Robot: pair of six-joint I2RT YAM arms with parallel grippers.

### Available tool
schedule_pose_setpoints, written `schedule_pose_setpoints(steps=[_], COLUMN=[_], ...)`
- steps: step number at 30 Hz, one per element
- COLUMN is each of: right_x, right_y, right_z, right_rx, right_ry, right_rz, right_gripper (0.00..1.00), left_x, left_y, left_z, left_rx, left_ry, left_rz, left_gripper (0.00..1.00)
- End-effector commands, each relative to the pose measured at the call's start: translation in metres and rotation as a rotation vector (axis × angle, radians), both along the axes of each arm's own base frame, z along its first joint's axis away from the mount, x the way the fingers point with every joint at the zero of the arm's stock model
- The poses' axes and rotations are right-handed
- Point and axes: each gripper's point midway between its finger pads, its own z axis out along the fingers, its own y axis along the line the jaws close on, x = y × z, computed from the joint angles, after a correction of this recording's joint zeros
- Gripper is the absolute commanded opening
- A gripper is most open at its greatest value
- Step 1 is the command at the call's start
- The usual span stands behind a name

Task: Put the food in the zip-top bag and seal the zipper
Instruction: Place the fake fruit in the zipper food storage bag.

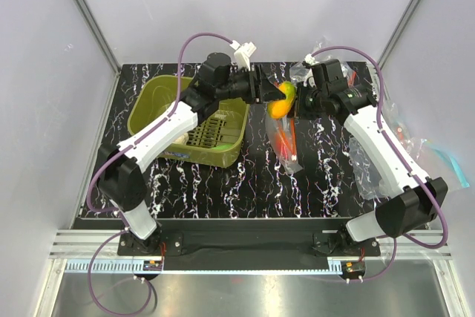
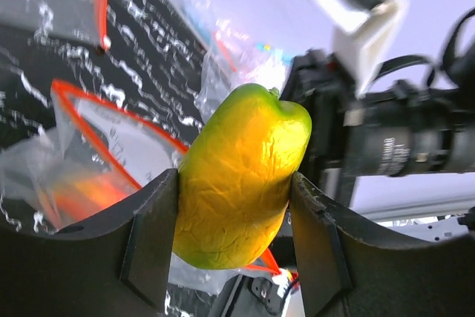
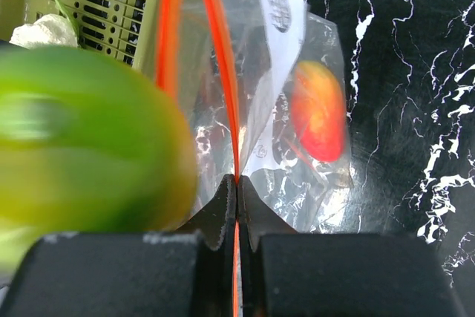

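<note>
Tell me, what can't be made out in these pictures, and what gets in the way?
Right wrist view: the yellow-green food is a blur, too near the lens; its shape is lost.
Left wrist view: that food and the left tool hide part of the zip-top bag.
Top view: the left arm covers part of the basket floor.

basket [image 1: 151, 108] left | zip-top bag [image 1: 286, 148] centre, food piece [image 3: 317, 109] inside | other bags [image 1: 362, 172] right

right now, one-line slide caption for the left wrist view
Left end effector grips a yellow-green toy food, the open zip-top bag behind it.
</note>
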Motion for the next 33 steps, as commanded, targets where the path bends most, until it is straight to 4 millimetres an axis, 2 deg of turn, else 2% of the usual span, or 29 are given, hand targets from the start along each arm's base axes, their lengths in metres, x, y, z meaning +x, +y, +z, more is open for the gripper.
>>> schedule_pose_setpoints(steps=[1,5,6,7,13,15,16,17,18,19,20,23,27,33], right_x=[-0.003,-0.003,-0.002,-0.002,0.0,0.0,0.0,0.0,0.0,0.001,0.001,0.001,-0.001,-0.004], right_y=[0.001,-0.003,-0.004,-0.005,-0.006,-0.005,-0.004,-0.004,-0.003,-0.003,-0.003,-0.003,0.0,0.003], right_z=[0.02,0.022,0.022,0.023,0.024,0.023,0.023,0.023,0.022,0.023,0.023,0.025,0.023,0.019], right_rx=[0.037,0.02,0.018,0.013,0.008,0.008,0.013,0.016,0.019,0.02,0.02,0.021,0.037,0.058], right_ry=[-0.057,-0.069,-0.069,-0.075,-0.081,-0.079,-0.077,-0.077,-0.076,-0.077,-0.077,-0.084,-0.073,-0.053], right_rz=[0.005,-0.009,-0.011,-0.014,-0.019,-0.016,-0.012,-0.012,-0.009,-0.01,-0.012,-0.008,-0.001,-0.001], right_gripper=[0.0,0.0,0.0,0.0,0.0,0.0,0.0,0.0,0.0,0.0,0.0,0.0,0.0,0.0], left_x=[-0.007,-0.015,-0.017,-0.022,-0.034,-0.04,-0.043,-0.04,-0.04,-0.041,-0.037,-0.032,-0.013,0.011], left_y=[-0.001,0.002,0.001,0.004,0.007,0.005,0.006,0.003,0.002,0.003,0.001,-0.002,-0.009,-0.01], left_z=[0.001,-0.029,-0.03,-0.047,-0.077,-0.078,-0.09,-0.081,-0.083,-0.096,-0.089,-0.098,-0.092,-0.09], left_rx=[0.012,0.096,0.114,0.171,0.331,0.365,0.403,0.402,0.419,0.456,0.452,0.472,0.447,0.368], left_ry=[-0.002,0.079,0.084,0.136,0.234,0.246,0.285,0.262,0.267,0.309,0.294,0.333,0.319,0.372], left_rz=[0.002,-0.027,-0.031,-0.033,-0.073,-0.091,-0.097,-0.104,-0.101,-0.107,-0.105,-0.086,-0.012,0.113], left_gripper=[0.31,0.31,0.3,0.3,0.31,0.32,0.32,0.32,0.32,0.32,0.32,0.33,0.35,0.45])
